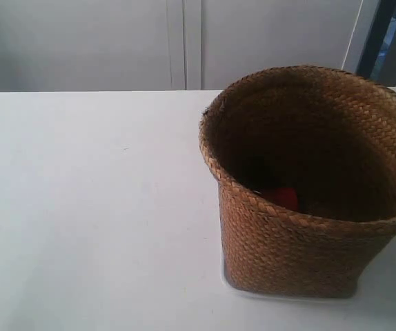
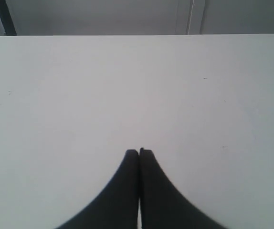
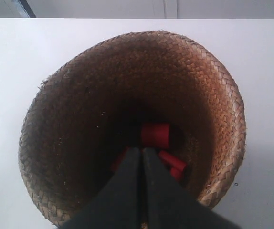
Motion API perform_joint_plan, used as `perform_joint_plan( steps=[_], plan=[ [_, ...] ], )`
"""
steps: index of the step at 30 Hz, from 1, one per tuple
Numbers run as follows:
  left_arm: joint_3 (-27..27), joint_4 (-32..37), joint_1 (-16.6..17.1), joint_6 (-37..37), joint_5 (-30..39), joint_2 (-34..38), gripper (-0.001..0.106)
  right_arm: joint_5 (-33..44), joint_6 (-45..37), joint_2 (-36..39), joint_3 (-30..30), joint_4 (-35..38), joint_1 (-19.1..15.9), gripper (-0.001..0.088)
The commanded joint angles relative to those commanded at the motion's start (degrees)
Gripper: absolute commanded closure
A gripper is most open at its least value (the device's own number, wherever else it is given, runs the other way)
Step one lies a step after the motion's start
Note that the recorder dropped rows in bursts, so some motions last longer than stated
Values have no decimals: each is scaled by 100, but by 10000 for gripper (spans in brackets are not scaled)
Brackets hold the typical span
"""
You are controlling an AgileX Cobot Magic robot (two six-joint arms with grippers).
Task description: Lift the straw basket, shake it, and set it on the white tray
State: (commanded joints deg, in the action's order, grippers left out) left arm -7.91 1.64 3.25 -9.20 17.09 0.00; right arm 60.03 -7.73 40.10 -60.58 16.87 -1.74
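- Standing upright on the white table, the basket is at the exterior view's right, and its far right side is cut off by the picture's edge.
- Tray: only a thin glossy white edge shows under the basket's base. The basket appears to sit on it, base inside the rim.
- Basket flares wider at the braided rim. Its inside is dark.
- Red pieces lie at the bottom of the basket. How many is hard to tell, at least two. One red spot also shows in the exterior view.
- Right gripper: black fingers pressed together, nothing seen between them. It is over the basket's mouth, tips pointing down at the red pieces. Cannot tell whether it touches the near rim, which the fingers hide.
- Left gripper: closed, fingers touching along their length and holding nothing. It is over bare table, well apart from the basket.
- No arm shows in the exterior view.
- Pale panelled wall behind the table.
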Motion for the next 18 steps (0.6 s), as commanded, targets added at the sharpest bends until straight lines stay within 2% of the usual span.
perform_joint_plan(
  steps=[13, 18],
  plan=[
    [776, -76, 0, 0, -89, 0, 1053, 0, 0, 0, 0, 0, 0, 868],
    [791, -90, 0, 0, -153, 0, 1053, 0, 128, 0, 0, 0, 0, 868]
  ],
)
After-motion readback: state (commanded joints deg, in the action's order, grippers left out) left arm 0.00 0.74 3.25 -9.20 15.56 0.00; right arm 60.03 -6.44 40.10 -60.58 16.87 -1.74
